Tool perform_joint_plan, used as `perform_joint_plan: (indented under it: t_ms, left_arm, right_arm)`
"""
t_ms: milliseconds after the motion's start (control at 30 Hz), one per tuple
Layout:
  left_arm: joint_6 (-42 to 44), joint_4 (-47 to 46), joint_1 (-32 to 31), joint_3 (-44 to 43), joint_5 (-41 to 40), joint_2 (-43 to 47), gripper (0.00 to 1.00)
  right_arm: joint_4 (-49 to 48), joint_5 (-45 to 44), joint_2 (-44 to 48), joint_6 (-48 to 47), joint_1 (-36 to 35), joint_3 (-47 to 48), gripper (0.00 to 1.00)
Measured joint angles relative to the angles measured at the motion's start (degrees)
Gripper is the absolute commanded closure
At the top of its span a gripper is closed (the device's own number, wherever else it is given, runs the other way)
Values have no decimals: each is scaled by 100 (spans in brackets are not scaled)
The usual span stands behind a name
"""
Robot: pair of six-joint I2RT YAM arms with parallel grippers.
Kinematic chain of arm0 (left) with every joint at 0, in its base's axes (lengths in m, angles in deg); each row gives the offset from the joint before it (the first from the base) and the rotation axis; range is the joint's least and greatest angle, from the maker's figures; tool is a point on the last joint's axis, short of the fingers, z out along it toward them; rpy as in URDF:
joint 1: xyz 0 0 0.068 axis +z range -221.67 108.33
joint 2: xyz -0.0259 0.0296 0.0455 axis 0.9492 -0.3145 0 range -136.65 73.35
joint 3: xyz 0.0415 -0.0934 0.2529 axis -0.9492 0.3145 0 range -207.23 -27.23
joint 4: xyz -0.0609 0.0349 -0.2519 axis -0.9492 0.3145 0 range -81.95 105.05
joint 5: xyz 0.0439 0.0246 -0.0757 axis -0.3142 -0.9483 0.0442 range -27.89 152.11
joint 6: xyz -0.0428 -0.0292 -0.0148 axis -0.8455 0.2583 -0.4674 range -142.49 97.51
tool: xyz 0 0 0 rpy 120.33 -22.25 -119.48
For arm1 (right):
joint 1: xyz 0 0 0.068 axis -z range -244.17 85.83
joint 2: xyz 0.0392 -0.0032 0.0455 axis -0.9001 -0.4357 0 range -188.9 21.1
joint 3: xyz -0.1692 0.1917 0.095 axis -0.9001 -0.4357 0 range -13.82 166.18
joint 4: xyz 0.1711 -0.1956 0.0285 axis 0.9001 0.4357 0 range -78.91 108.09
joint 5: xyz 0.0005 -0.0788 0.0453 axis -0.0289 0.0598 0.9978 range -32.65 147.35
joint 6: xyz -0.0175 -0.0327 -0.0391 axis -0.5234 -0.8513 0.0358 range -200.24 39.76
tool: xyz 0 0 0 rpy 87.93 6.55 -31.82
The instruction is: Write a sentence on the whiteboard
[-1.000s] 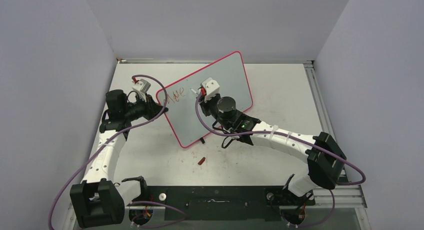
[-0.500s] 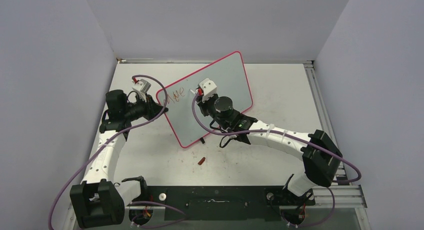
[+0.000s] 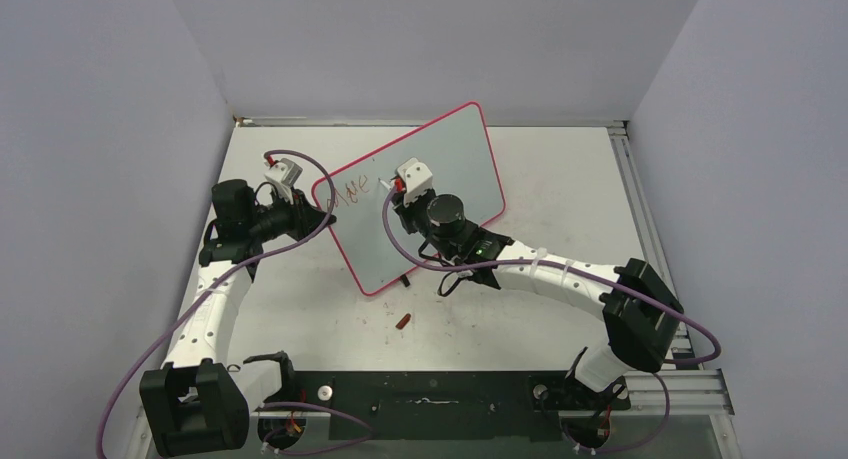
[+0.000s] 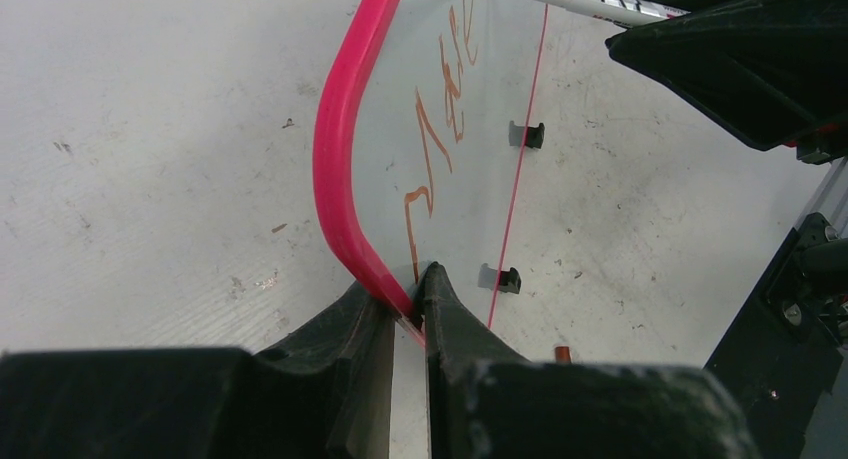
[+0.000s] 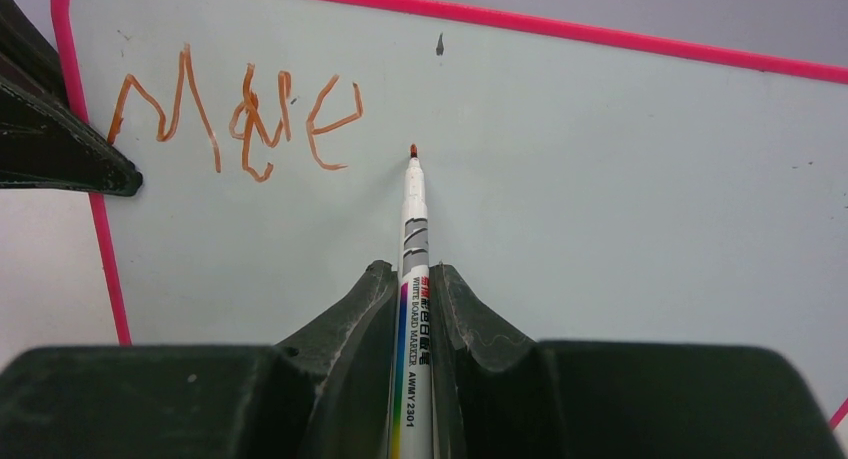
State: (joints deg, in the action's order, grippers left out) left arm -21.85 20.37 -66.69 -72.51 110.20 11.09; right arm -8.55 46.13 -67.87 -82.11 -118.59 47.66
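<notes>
**Surface finishes.** The whiteboard [image 5: 600, 179] presented a smooth, pale grey-white face with a soft sheen. Its rim [image 4: 338, 149] looked like glossy pink-red plastic. The sentence [image 5: 235, 119] lay on that face as thin, uneven strokes of red-brown ink. The marker [image 5: 413, 309] had a glossy white plastic barrel bearing printed lettering. The left end effector [image 4: 405, 297] and right end effector [image 5: 412, 284] appeared to be matt black plastic with faintly ridged flanks. The table [image 4: 150, 129] was matt white, finely grained, scuffed and speckled.
</notes>
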Motion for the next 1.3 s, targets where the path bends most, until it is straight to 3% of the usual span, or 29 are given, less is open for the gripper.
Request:
perform_joint_plan:
  t_ms: [1300]
  left_arm:
    - [2,76,-2,2,-87,42,100]
  right_arm:
    - [-131,-295,-17,-4,0,-131,95]
